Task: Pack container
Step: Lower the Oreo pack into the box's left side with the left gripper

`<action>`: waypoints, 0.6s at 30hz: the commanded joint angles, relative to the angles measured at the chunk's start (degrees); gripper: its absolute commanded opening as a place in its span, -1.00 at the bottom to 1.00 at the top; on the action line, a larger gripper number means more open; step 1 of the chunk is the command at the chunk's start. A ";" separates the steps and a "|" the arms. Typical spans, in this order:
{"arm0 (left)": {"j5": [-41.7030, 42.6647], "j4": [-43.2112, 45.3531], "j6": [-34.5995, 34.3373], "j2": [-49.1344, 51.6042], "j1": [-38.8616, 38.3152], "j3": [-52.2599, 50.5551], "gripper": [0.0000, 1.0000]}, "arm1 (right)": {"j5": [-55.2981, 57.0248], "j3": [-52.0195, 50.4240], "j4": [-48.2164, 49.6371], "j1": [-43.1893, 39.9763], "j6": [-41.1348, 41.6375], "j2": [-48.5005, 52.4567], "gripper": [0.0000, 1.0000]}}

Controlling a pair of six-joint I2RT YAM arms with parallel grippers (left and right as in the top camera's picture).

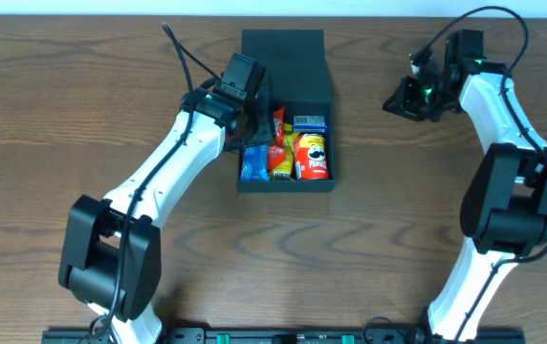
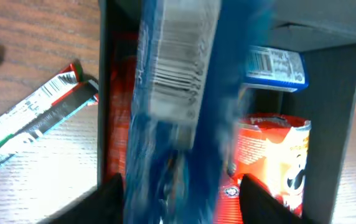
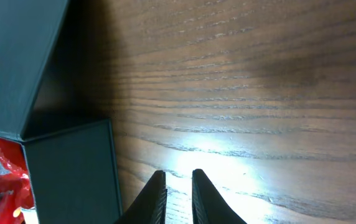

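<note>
As the left gripper (image 2: 181, 202) releases a glossy blue packet (image 2: 178, 93) from between its black fingers (image 2: 106, 199), the container (image 1: 285, 59) sits at the far middle of the wood-grain table (image 1: 54, 86), flap lid thrown back toward the far edge. The box is matte, dark teal to black, square and shallow, with crisp cardboard corners.

Packed inside are a red cylindrical crisp can (image 1: 313, 158) with a printed face, a small barcoded pack (image 1: 309, 122) beyond it, and a crinkled red-orange bag (image 1: 279, 143) to the can's left.

The released packet drops into the box's left side, its white barcode panel facing the wrist camera. Blur smears it, its lettering cannot be read, and the frame cuts off both ends.

From overhead a blue pouch (image 1: 253, 163) shows at the box's near left corner, just off the arm's wrist. It is the released packet.

A flat foil wrapper (image 2: 35, 118), red, green and white, lies on the table outside the box's left wall. From overhead the left arm covers it.

The right gripper (image 3: 178, 199) hovers over bare wood off the container's right side, jaws drawn almost together with only a sliver of gap, gripping nothing.
</note>
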 commanded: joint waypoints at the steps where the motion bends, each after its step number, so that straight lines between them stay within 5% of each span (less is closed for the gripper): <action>1: -0.20 -0.17 2.01 0.70 0.22 1.31 0.56 | -1.16 0.09 -0.20 -0.02 -1.22 -1.70 -0.69; 16: -6.80 -0.37 6.16 0.44 0.22 6.47 0.31 | -1.33 0.09 -0.20 0.07 -1.20 -1.70 -0.67; 18: -8.00 -0.46 6.93 0.44 0.22 6.45 -0.25 | -1.33 0.09 -0.20 0.07 -1.20 -1.70 -0.67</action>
